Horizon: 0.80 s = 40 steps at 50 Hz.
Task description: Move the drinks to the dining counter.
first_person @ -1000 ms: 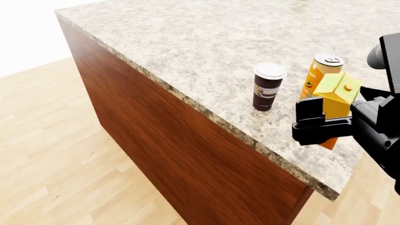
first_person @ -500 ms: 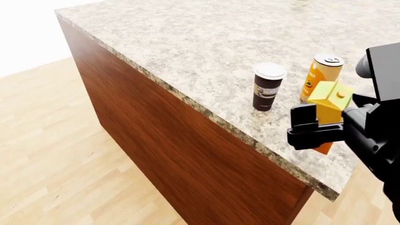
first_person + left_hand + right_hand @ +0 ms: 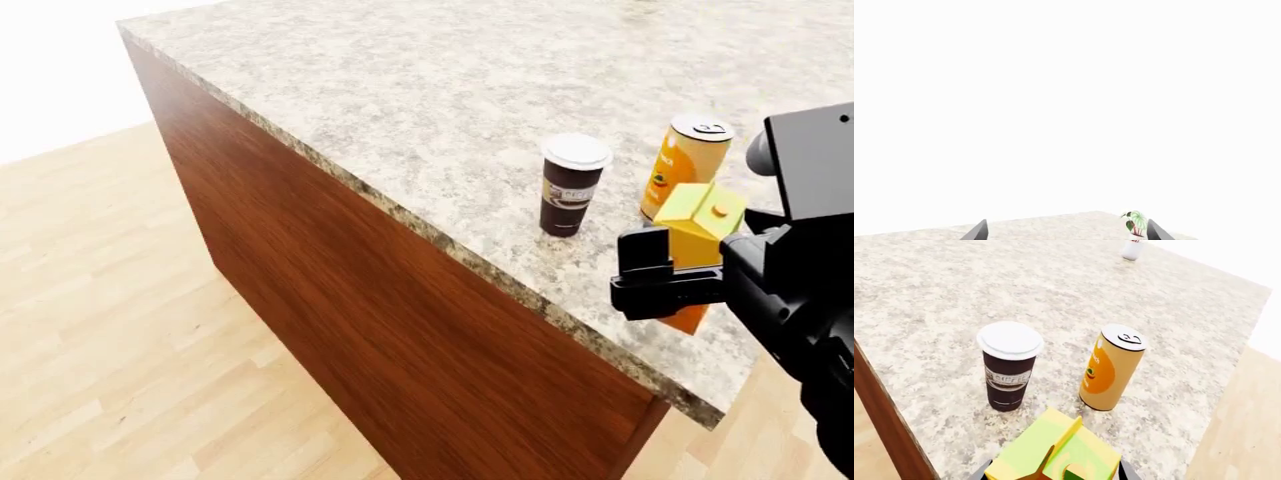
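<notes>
Right gripper clamped on juice carton at counter edge beside cup and can; judged best lowered upright, clear of both, before letting go.

The dining counter carries a paper cup and can.

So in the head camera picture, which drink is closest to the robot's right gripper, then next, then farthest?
1. Juice carton: held in the right gripper, near the counter's edge.
2. Orange can: just behind the carton.
3. Coffee cup: off to the left.
</notes>
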Tool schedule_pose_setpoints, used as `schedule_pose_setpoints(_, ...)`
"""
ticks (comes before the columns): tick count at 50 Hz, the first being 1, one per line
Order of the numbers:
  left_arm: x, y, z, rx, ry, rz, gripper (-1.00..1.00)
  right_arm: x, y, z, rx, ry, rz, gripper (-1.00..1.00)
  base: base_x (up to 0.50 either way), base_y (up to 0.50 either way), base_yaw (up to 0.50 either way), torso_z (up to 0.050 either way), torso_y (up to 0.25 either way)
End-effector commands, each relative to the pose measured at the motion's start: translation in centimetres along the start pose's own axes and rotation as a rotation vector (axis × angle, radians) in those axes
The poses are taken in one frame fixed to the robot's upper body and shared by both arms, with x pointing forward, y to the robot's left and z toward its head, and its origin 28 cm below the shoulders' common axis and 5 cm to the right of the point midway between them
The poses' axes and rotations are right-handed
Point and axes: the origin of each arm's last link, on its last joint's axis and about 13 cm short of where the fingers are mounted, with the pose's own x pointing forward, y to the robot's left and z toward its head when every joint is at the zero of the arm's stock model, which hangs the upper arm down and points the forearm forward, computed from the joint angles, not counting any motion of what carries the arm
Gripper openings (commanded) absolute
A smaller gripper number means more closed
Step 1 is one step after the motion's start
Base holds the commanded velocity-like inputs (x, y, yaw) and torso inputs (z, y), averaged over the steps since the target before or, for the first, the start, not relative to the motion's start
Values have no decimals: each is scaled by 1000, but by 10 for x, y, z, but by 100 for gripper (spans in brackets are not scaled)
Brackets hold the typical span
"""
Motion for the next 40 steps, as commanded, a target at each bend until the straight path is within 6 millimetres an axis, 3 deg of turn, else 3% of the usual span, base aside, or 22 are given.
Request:
schedule_pose_setpoints(1, 0, -1, 0, 1, 1, -1, 100, 3, -6, 7, 9, -59, -39, -100, 0, 0, 0, 0, 0)
schedule_pose_setpoints(40, 0, -1, 0, 1, 3, -3, 100, 19, -4, 1, 20, -33, -32, -100, 0, 0, 0, 1, 1)
